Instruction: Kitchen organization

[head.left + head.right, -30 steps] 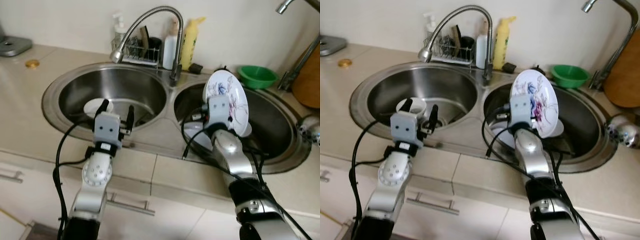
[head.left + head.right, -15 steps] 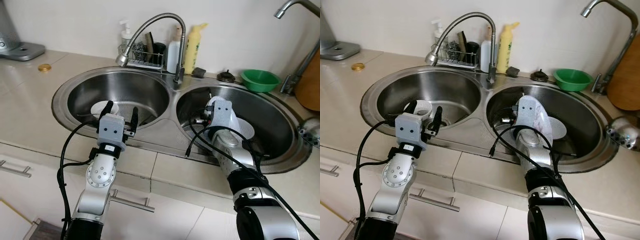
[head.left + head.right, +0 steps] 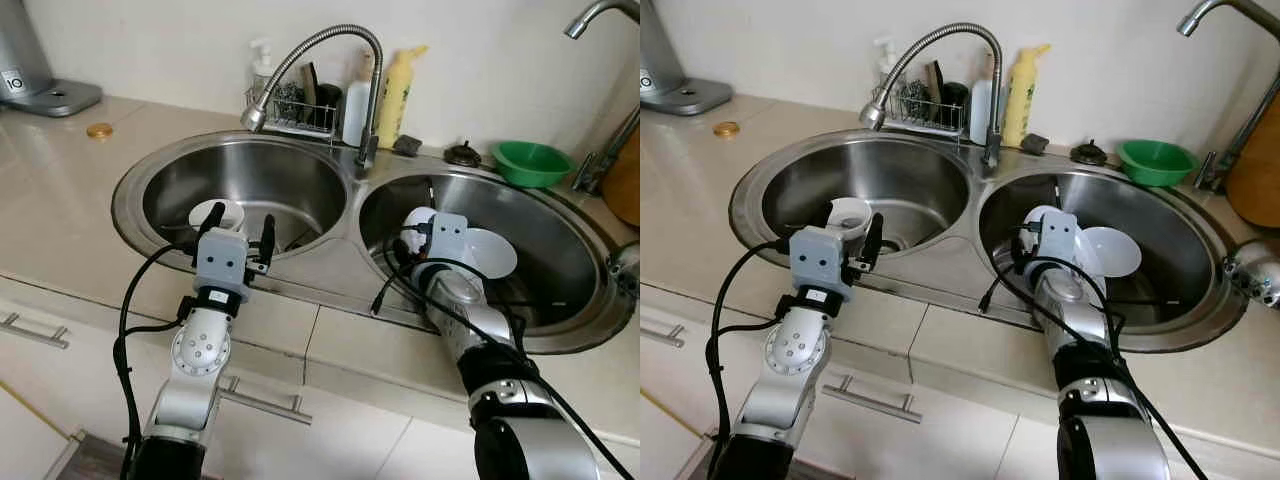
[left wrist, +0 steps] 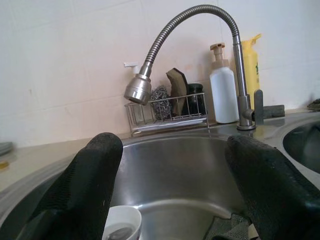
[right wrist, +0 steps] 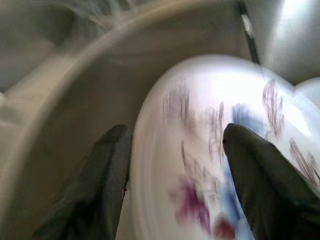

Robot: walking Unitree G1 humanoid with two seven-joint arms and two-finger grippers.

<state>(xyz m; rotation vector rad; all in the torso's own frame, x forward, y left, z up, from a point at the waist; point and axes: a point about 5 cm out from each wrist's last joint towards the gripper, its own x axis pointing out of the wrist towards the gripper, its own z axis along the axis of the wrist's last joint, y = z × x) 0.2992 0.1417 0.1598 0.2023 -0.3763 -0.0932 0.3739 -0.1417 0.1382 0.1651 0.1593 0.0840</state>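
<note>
A white plate with a purple and blue flower pattern (image 3: 482, 250) lies low in the right sink basin (image 3: 560, 235). My right gripper (image 3: 424, 222) is down in that basin at the plate's near rim. In the right wrist view its fingers (image 5: 252, 170) stand apart, one over the plate's face (image 5: 200, 165), the other beyond its rim. My left gripper (image 3: 240, 217) hovers open over the front rim of the left basin (image 3: 290, 180), holding nothing. A white cup (image 4: 121, 227) stands in that basin just past its fingers.
A flexible steel faucet (image 3: 330, 50) arches over the divider. Behind it stand a wire rack with scrubbers (image 3: 300, 105), a white bottle (image 3: 357, 98) and a yellow bottle (image 3: 403, 85). A green bowl (image 3: 530, 160) sits at the back right, a gold lid (image 3: 98, 130) on the left counter.
My right gripper brought the plate from upright above the right basin down into it, and its fingers now stand apart. The left arm stayed put; the camera shifted slightly.
</note>
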